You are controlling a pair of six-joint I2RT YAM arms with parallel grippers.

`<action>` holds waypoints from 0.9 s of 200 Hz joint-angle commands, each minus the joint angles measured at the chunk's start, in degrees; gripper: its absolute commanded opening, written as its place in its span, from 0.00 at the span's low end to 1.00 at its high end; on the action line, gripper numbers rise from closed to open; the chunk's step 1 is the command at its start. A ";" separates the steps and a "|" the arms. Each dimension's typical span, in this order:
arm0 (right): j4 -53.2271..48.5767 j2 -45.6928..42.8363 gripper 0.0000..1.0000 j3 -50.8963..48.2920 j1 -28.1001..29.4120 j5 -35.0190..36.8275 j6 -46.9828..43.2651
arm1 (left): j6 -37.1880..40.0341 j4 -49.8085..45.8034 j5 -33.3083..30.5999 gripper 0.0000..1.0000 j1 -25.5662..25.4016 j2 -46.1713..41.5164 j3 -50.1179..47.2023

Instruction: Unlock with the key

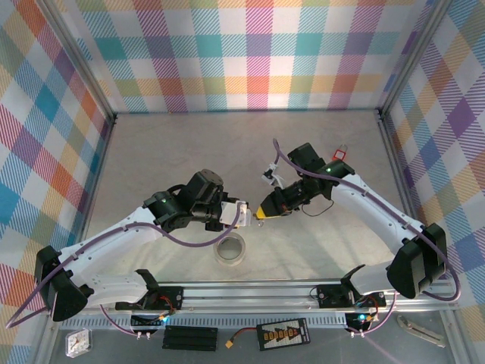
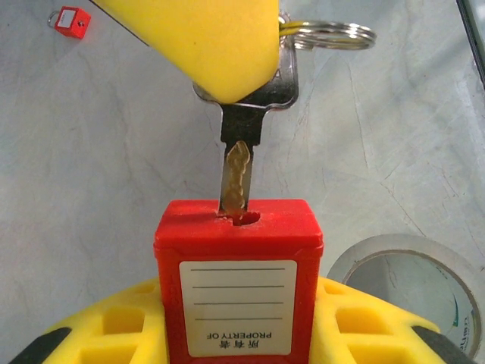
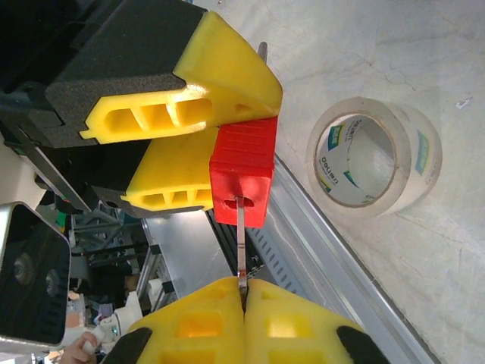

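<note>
While the left pincer (image 1: 238, 216) holds the red padlock (image 2: 239, 239) clamped between its yellow fingers, keyway facing out, the right pincer (image 3: 244, 292) is closed tight on the head of the key (image 2: 242, 144) and presents it end-on to the lock. Both meet above the table (image 1: 167, 152), a little below the middle of the overhead view. From the left wrist camera the key's tip sits in the slot on the lock's top face, but only the tip — most of the toothed blade stands clear above the red body.

So I would say the aligning is done and the insertion barely begun. What is left is pushing the blade home, turning it, and freeing the shackle, of which I can see only the end, past a yellow finger in the right wrist view. The blade looks roughly in line with the slot, though a slight lean could make it bind.

A roll of clear tape (image 3: 413, 152) lies on the table just below the pincers in the overhead view, and a second red padlock (image 2: 70, 20) lies well apart, toward the upper right there — neither is in the way.
</note>
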 commanded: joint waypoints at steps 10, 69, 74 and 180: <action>0.74 1.06 0.00 -1.21 0.41 -0.93 0.12 | -1.41 1.81 1.80 0.00 -1.61 0.38 2.36; -1.31 3.32 0.00 0.39 1.17 1.16 -0.50 | -1.87 2.03 -0.13 0.00 -4.32 2.29 4.09; -1.52 3.50 0.00 0.70 1.45 1.33 -0.77 | -2.18 2.03 0.02 0.00 -4.61 2.42 4.38; 4.32 6.73 0.00 1.50 2.64 1.90 2.29 | -8.45 11.38 4.78 0.00 -7.96 2.39 3.93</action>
